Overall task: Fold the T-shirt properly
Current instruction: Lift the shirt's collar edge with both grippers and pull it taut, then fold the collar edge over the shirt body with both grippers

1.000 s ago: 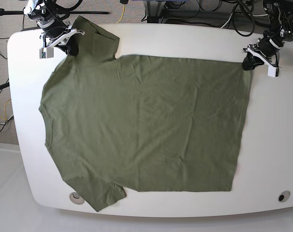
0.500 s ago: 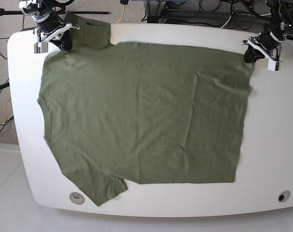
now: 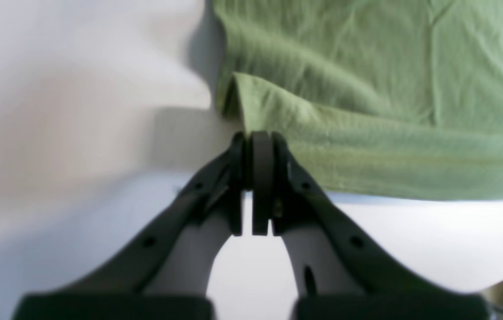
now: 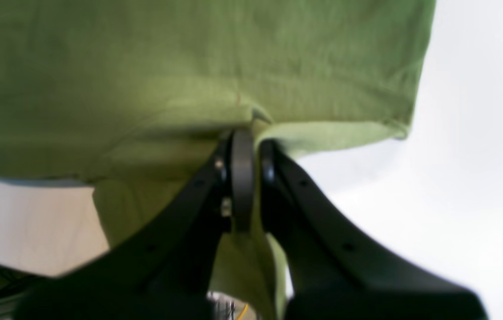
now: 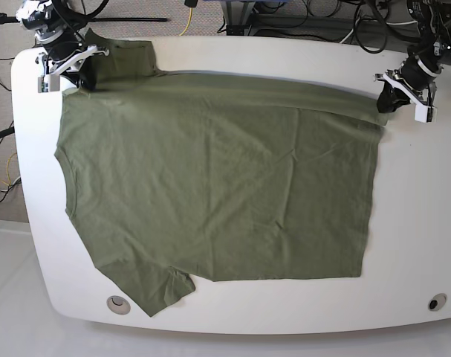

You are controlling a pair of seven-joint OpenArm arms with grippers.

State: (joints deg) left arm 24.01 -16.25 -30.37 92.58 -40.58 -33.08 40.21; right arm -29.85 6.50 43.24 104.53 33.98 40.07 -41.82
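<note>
both your left fingers [image 3: 260,146] and right fingers [image 4: 247,142] are clamped on the t-shirt [image 5: 218,178]; uneven pulling could slip a corner and skew it on the worktop [image 5: 426,186].

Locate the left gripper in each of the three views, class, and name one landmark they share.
Base: left gripper, upper right, shut on the T-shirt hem corner.
Left wrist: lower centre, pinching the cloth edge.
Right wrist: not in it.
Shared landmark: the olive T-shirt.

black arms, white-trimmed black tool [image 5: 403,89] fingers.
</note>
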